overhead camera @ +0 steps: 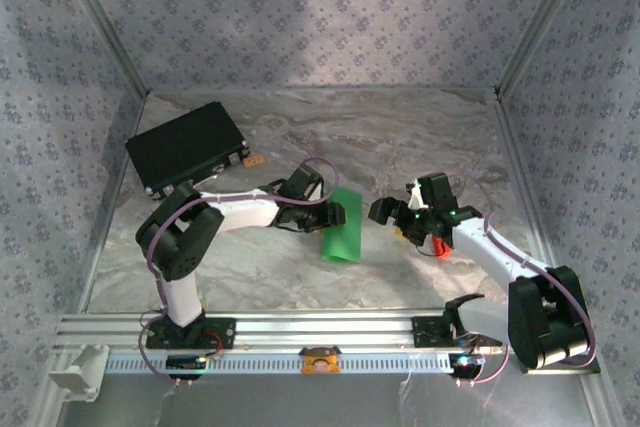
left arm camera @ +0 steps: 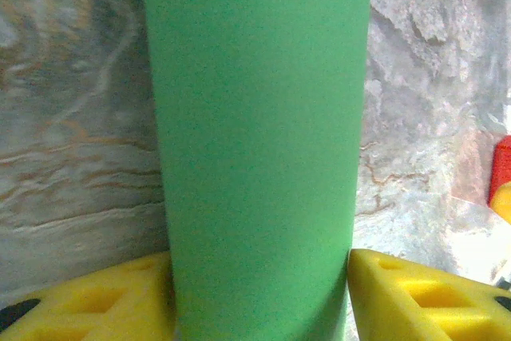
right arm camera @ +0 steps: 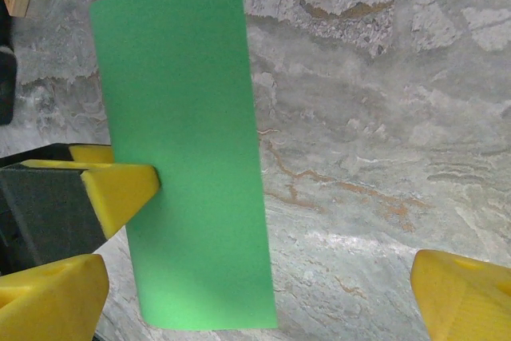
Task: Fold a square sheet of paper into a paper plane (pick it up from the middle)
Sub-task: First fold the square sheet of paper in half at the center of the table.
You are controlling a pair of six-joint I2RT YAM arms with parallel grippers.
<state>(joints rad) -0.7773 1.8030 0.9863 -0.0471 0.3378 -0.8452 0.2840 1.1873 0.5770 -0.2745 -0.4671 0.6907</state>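
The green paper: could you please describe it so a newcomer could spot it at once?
On the marble table, look between the left arm and right arm. The green paper is the narrow rectangle at the left arm's jaws. Its bright green sets it apart; the case far left is black.

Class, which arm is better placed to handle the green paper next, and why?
Left, probably. The left gripper sits at the paper, with its fingers on either side of it. The right gripper stands wide open, apart from the paper, off to its right.
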